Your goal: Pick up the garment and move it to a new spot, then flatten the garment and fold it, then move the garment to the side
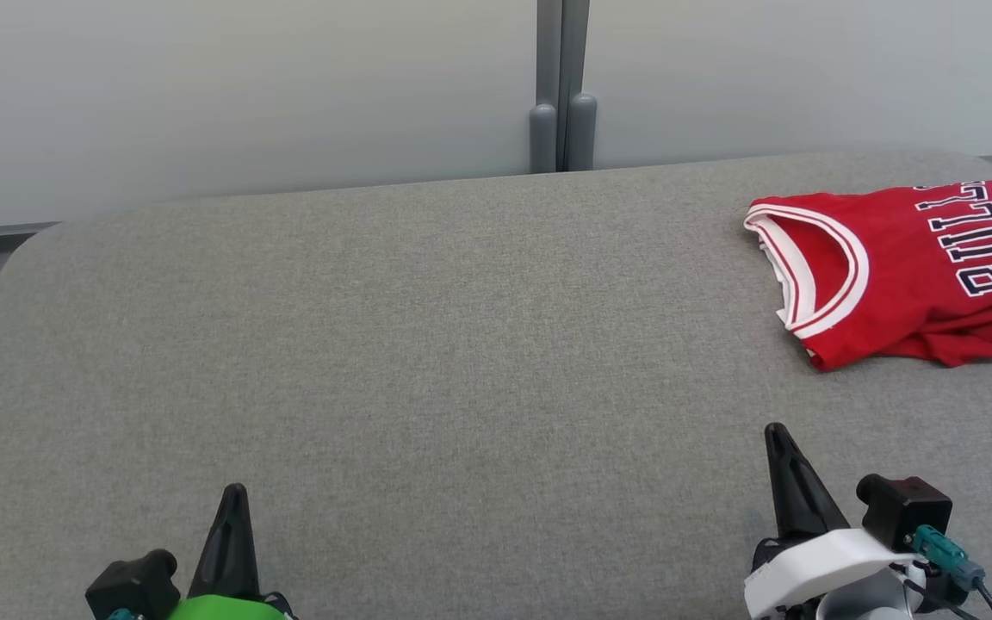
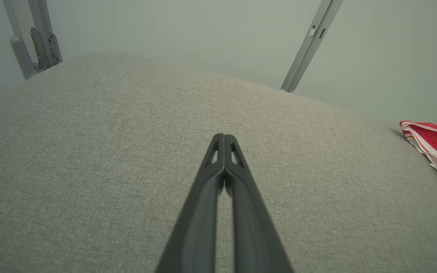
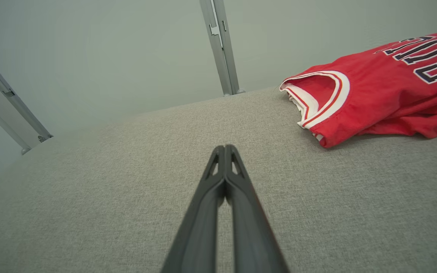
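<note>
Red jersey (image 1: 901, 275), one, crumpled at the grey fabric counter's (image 1: 461, 344) far right, two pincers, left pincer (image 1: 234, 492) and right pincer (image 1: 775, 433) both pressed together, jersey ahead of the right pincer, well apart

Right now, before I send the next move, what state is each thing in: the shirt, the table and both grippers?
shirt: red, bunched in a rough fold, lying free at the table's far right.
table: grey cloth top, smooth.
left gripper: shut, holding nothing.
right gripper: shut, holding nothing, short of the shirt.
</note>
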Controlling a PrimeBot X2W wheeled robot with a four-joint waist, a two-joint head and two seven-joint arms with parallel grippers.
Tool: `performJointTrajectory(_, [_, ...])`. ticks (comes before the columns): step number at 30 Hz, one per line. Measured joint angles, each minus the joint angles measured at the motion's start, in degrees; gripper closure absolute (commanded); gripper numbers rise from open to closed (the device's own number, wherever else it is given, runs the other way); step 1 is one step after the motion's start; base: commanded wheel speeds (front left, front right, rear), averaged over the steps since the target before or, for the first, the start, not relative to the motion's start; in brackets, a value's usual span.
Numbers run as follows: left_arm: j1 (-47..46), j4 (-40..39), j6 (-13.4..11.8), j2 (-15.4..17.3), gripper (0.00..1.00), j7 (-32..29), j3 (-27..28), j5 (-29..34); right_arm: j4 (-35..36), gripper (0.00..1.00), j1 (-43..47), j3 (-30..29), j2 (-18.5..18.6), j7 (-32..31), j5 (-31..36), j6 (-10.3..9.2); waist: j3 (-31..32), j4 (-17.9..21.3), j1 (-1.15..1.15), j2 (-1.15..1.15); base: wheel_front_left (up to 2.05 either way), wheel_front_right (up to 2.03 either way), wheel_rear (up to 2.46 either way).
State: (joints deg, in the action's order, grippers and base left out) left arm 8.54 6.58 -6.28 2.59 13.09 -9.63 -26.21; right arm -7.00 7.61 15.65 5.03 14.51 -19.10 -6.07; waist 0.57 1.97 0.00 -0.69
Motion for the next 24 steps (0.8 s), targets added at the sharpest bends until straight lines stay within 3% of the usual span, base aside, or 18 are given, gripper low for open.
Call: performJointTrajectory(24, [-0.4,0.4,2.3,0.1,1.00,-4.1,2.4,-17.7,0.4,1.00,-1.0,-4.6,-0.3,-4.0,-20.6,2.01,-0.3,-0.5,0.00,0.00,0.00,0.00,0.00])
